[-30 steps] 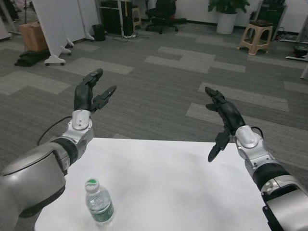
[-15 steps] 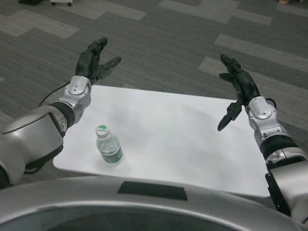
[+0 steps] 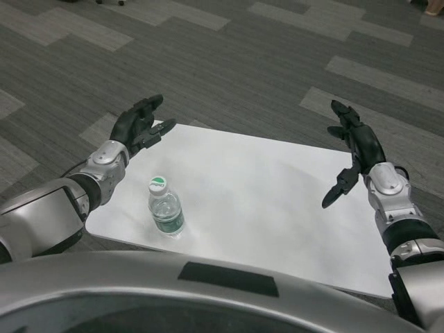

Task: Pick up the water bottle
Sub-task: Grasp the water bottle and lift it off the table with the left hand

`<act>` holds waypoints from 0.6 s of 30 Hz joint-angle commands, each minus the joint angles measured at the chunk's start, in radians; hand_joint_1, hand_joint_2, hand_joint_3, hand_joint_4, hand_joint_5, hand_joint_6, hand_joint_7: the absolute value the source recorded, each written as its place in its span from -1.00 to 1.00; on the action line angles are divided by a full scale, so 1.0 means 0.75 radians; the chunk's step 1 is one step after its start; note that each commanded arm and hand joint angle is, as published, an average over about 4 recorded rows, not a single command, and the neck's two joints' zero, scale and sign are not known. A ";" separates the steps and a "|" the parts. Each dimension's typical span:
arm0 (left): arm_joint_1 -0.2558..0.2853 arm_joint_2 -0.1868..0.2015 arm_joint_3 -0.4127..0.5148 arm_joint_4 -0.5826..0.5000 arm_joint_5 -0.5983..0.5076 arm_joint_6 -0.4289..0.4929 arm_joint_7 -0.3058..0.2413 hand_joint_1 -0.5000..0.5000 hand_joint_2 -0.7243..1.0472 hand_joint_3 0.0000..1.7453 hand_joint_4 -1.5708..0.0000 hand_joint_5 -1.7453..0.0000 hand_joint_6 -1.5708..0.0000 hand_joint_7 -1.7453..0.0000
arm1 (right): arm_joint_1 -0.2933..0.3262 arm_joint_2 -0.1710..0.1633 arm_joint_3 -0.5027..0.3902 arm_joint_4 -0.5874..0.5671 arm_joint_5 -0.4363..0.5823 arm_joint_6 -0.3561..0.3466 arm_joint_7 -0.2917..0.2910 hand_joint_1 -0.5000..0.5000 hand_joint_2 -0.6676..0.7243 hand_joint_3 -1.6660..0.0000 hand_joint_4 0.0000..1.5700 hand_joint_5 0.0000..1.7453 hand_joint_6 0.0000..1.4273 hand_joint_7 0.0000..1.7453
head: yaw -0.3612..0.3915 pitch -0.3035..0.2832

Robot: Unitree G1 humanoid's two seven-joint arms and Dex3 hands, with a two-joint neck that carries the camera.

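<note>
Bottle [image 3: 165,209] stands upright on the table [image 3: 263,201], near its front-left corner, just in from the left edge. Clear plastic, green-and-white cap, green label band low on the body. Nothing touches it.

Left hand [image 3: 137,125] hovers over the table's far-left corner, beyond the bottle and well apart from it. Fingers spread, slightly curled, holding nothing. Silver forearm runs back toward the lower left.

Right hand [image 3: 354,149] is raised over the table's right side, far from the bottle. Fingers apart, thumb pointing down toward the tabletop, nothing in it. Its forearm leaves the frame at lower right.

Table is white, set at a slight angle in the view. Floor [image 3: 236,62] around it is dark grey carpet with lighter grey strips.
</note>
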 commanded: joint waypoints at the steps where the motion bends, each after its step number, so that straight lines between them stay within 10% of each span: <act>1: 0.075 0.030 0.086 0.002 -0.012 0.037 -0.041 1.00 0.98 -0.90 0.79 1.00 0.45 1.00 | -0.002 0.005 -0.007 0.023 0.008 0.006 0.010 -0.62 0.82 0.81 -1.00 0.00 -1.00 -0.92 | 0.023 0.027; 9: 0.171 0.035 0.109 -0.032 -0.012 0.069 -0.144 1.00 0.80 -0.90 0.51 1.00 0.12 1.00 | -0.005 0.008 -0.001 0.036 0.008 0.006 0.011 -0.58 0.82 0.81 -1.00 -0.11 -1.00 -0.92 | 0.051 0.072; 18: 0.211 0.019 0.108 -0.063 -0.012 0.069 -0.156 1.00 1.00 -0.95 0.46 1.00 0.40 1.00 | 0.004 0.010 -0.001 0.034 0.008 0.006 0.013 -0.67 0.82 0.81 -1.00 -0.06 -1.00 -0.92 | 0.057 0.086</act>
